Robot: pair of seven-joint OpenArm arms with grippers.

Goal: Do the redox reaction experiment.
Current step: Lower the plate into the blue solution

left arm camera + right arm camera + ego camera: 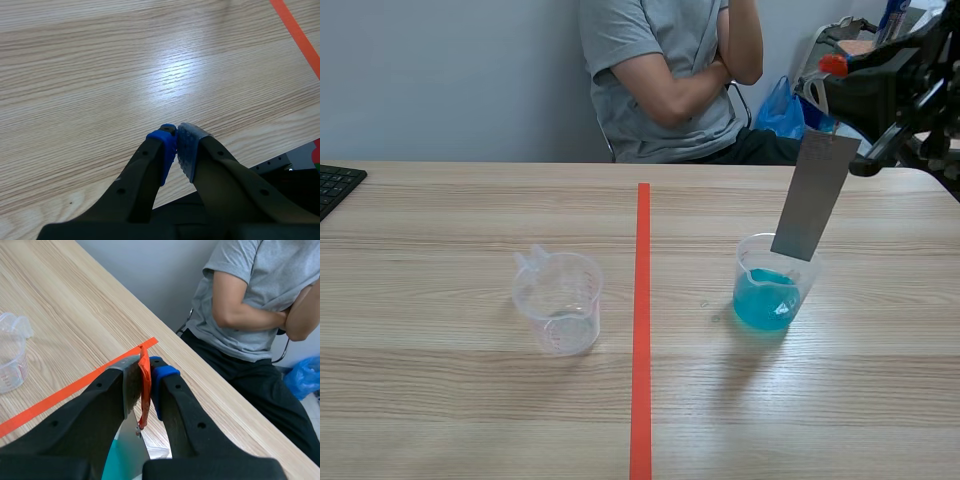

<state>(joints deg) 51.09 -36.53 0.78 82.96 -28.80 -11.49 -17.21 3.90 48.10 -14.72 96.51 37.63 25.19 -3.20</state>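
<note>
Scene view: your grey metal strip (810, 205) hangs tilted, lower end at the mouth of the blue-liquid beaker (766, 298), right of the tape line (642, 330). Your right claw (146, 371) pinches the strip's orange tab (144, 390). Your left claw (175, 137) is closed on nothing above the counter (75, 75); a clear cup (558, 302) stands left of the line.

Bright, glare on table (172, 75), perhaps overhead light

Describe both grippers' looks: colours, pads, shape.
Left gripper: two thick black fingers with small holes, one bright blue dotted pad, one grey dotted pad. Right gripper: same black fingers, a blue pad visible. Right arm is black too.
</note>
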